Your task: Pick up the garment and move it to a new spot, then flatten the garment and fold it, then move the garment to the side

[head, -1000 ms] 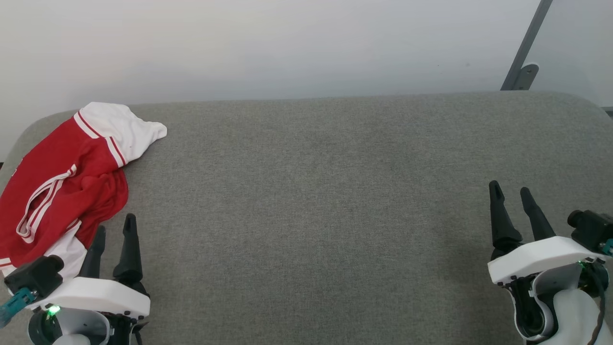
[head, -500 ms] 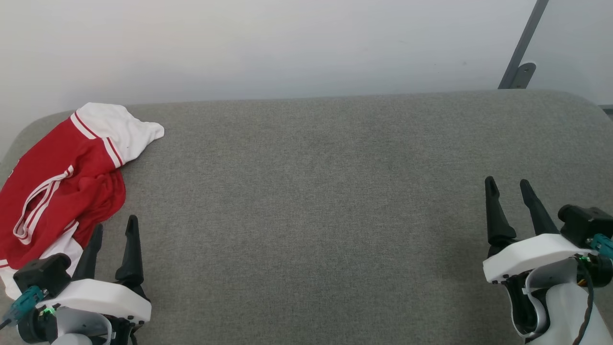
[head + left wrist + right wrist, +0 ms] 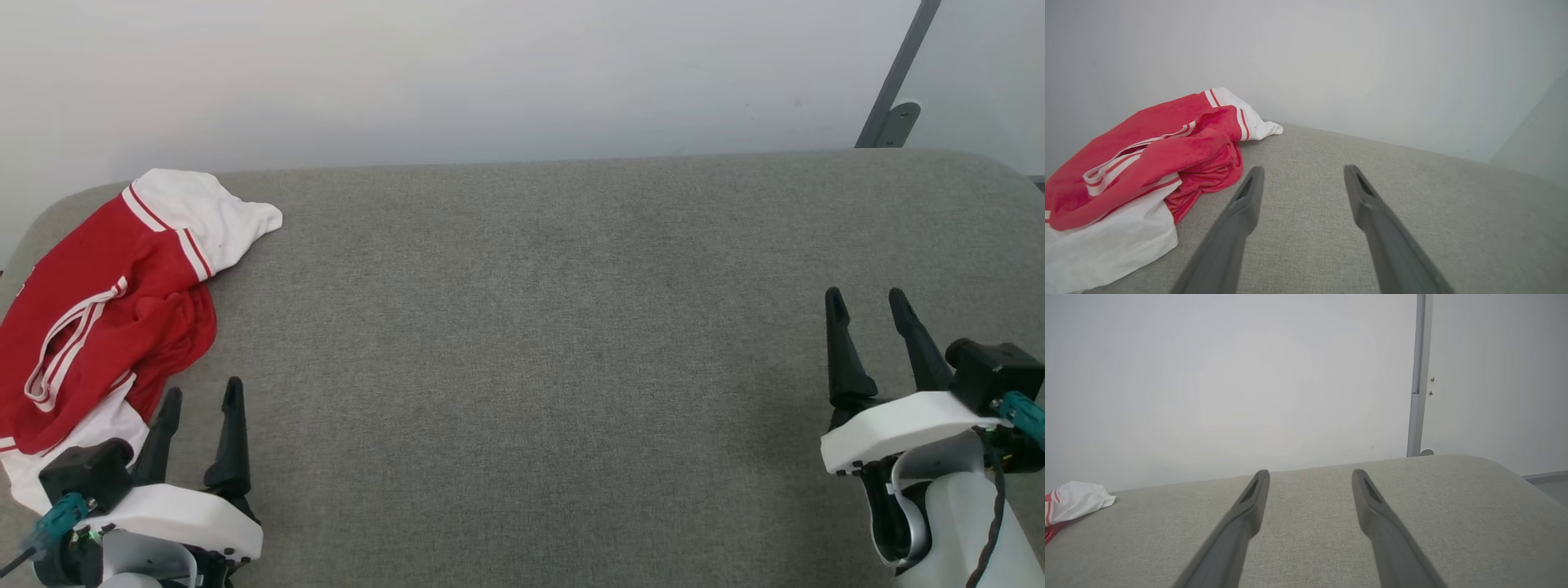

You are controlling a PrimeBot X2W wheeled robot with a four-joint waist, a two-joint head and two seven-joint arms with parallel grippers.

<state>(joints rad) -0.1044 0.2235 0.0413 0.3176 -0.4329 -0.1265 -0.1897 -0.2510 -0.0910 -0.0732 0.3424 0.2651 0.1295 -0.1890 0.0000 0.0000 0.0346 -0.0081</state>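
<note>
The garment (image 3: 106, 294), a red jersey with white sleeves and striped trim, lies crumpled at the far left of the grey padded surface (image 3: 531, 327). The left wrist view shows the garment (image 3: 1147, 163) bunched to the left of my fingers, and in the right wrist view one white sleeve of the garment (image 3: 1073, 500) peeks in at the left edge. My left gripper (image 3: 202, 394) is open at the lower left, just right of the garment's near white sleeve, holding nothing. My right gripper (image 3: 865, 300) is open at the lower right, far from the garment, holding nothing.
A pale wall (image 3: 490, 73) runs directly behind the surface. A grey metal post with a bracket (image 3: 894, 98) stands at the back right. The surface's rounded corners curve away at the far left and far right.
The left gripper has barely moved. The right gripper has edged forward and slightly left. The garment lies as before.
</note>
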